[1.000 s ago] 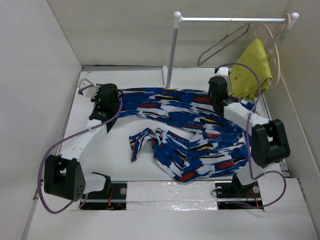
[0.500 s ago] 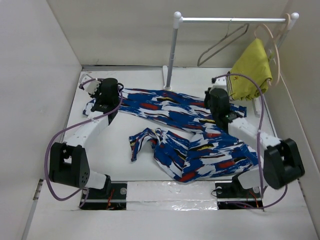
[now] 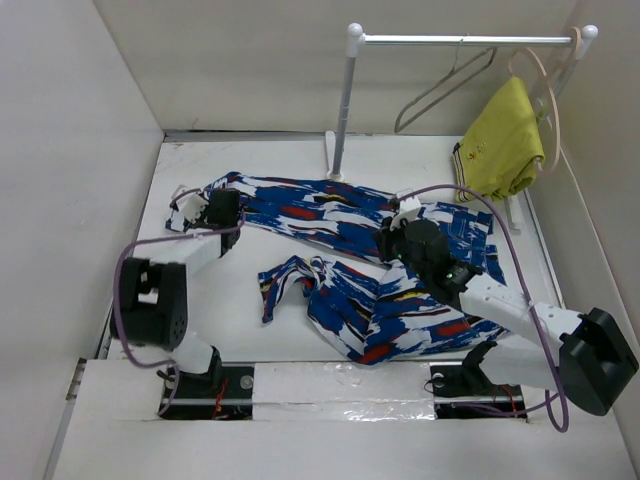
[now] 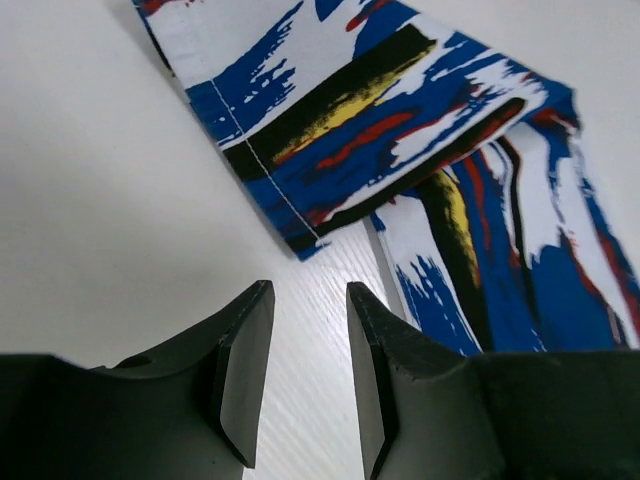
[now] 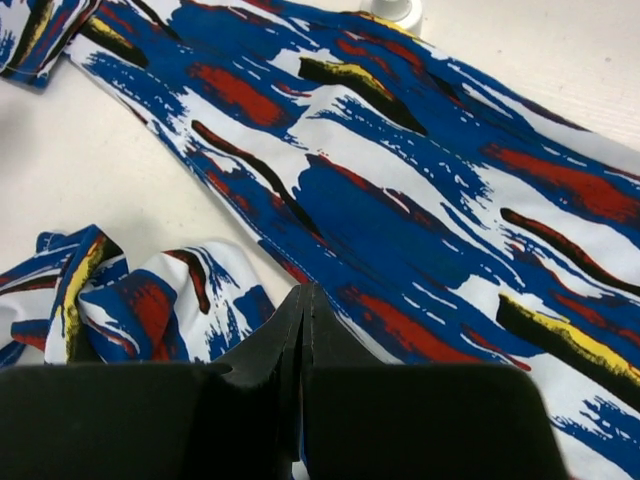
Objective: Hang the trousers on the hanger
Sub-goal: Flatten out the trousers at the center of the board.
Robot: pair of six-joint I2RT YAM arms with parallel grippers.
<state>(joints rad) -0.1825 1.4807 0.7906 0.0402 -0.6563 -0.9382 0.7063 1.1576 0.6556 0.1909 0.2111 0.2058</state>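
The trousers (image 3: 400, 290) lie spread on the white table, one leg stretching to the back left and the rest bunched at the front. The thin grey hanger (image 3: 445, 85) hangs empty on the rail at the back right. My left gripper (image 3: 220, 207) sits low at the far-left cuff. In the left wrist view it (image 4: 305, 290) is open and empty over bare table, with the cuff (image 4: 340, 110) just ahead. My right gripper (image 3: 393, 238) is over the middle of the trousers. In the right wrist view it (image 5: 303, 290) is shut, its tips over the fabric (image 5: 400, 200).
A white rail stand (image 3: 341, 110) rises behind the trousers, and its base shows in the right wrist view (image 5: 392, 10). A yellow garment (image 3: 505, 140) hangs on a pale beige hanger (image 3: 545, 80) at the rail's right end. White walls enclose the table on three sides.
My right arm has swung from the back right, near the yellow garment, to the middle of the trousers. My left gripper has come down well towards the table, and its arm has folded closer in.
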